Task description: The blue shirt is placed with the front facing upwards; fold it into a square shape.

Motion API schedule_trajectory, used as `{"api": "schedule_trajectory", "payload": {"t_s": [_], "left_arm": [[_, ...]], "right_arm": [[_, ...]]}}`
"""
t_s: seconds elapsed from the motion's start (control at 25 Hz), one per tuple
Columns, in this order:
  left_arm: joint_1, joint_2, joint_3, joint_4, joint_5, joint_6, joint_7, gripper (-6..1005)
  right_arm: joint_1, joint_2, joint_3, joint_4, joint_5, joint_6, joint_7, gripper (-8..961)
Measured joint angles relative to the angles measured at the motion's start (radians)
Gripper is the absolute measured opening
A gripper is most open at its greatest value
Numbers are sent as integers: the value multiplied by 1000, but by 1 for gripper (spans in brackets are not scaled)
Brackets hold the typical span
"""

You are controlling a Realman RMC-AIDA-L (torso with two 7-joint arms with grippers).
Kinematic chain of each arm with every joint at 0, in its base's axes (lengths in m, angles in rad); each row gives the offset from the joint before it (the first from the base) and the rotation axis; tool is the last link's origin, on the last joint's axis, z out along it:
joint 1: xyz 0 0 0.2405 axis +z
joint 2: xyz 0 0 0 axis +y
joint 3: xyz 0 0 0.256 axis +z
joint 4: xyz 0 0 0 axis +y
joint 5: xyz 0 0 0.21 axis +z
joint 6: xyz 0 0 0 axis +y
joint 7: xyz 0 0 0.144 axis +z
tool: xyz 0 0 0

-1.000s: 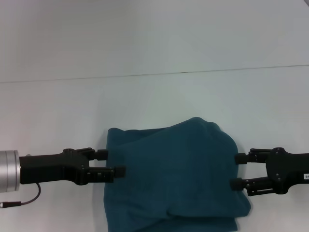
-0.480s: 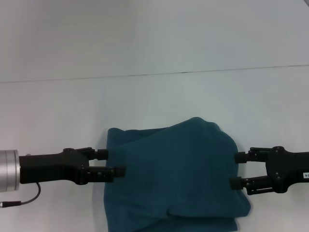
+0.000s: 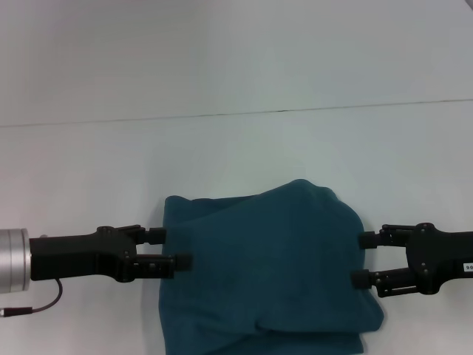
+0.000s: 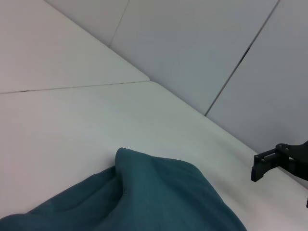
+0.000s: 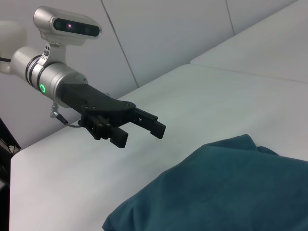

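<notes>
The blue shirt (image 3: 266,274) lies in a rumpled folded bundle on the white table (image 3: 236,163), near its front edge. It shows plain teal cloth with no lettering. My left gripper (image 3: 173,248) is open at the shirt's left edge, level with its middle. In the right wrist view the left gripper (image 5: 142,134) is empty, just beside the shirt (image 5: 231,187). My right gripper (image 3: 363,259) is open and empty at the shirt's right edge. One of its fingers (image 4: 268,161) shows in the left wrist view, beyond the shirt (image 4: 144,197).
A thin seam (image 3: 281,111) runs across the table behind the shirt. A black cable (image 3: 33,309) hangs by the left arm's silver wrist (image 3: 13,265). Grey wall panels (image 5: 159,33) stand behind the table.
The right gripper has shifted very slightly. The shirt and the left gripper have not visibly moved.
</notes>
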Motion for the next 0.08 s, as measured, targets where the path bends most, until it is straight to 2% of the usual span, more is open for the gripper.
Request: {"api": "schedule_trajectory", "payload": {"t_s": [0.08], "left_arm": [[0, 0, 0, 0, 0, 0, 0, 934]], "right_arm": [[0, 0, 0, 0, 0, 0, 0, 915]]}}
